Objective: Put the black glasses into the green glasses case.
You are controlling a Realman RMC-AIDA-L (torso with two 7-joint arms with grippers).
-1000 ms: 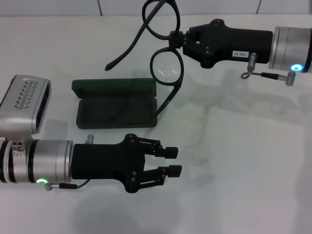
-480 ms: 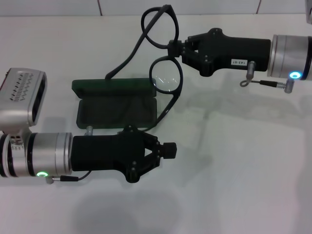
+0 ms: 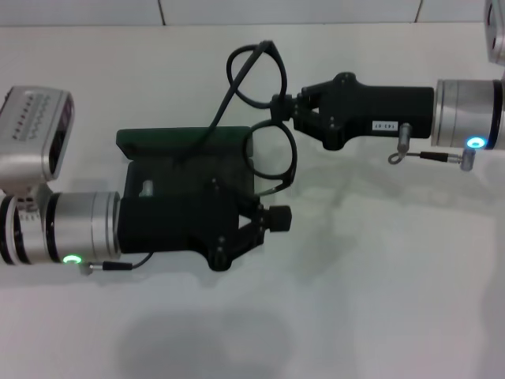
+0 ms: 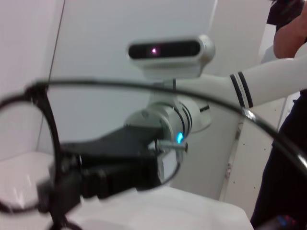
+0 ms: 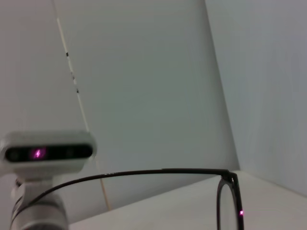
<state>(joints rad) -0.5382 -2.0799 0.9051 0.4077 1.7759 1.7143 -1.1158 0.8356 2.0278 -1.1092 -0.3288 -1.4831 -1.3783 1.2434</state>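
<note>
The black glasses (image 3: 272, 154) hang from my right gripper (image 3: 286, 110), which is shut on their bridge at the case's right end. One temple arm slants down onto the open green glasses case (image 3: 175, 140); the other ends near my left gripper. My left gripper (image 3: 280, 219) is shut with nothing seen in it, and lies over the case's front half, hiding it. In the left wrist view the glasses frame (image 4: 45, 120) crosses in front of the right gripper (image 4: 110, 165). The right wrist view shows a temple arm and lens rim (image 5: 225, 189).
The white tabletop (image 3: 379, 284) stretches to the right and front of the case. The left arm's silver wrist camera (image 3: 35, 134) sits at the far left. A wall seam runs along the table's back edge.
My right gripper has carried the glasses down and left, so a temple arm now lies over the case. My left gripper has shut and moved back over the case's front.
</note>
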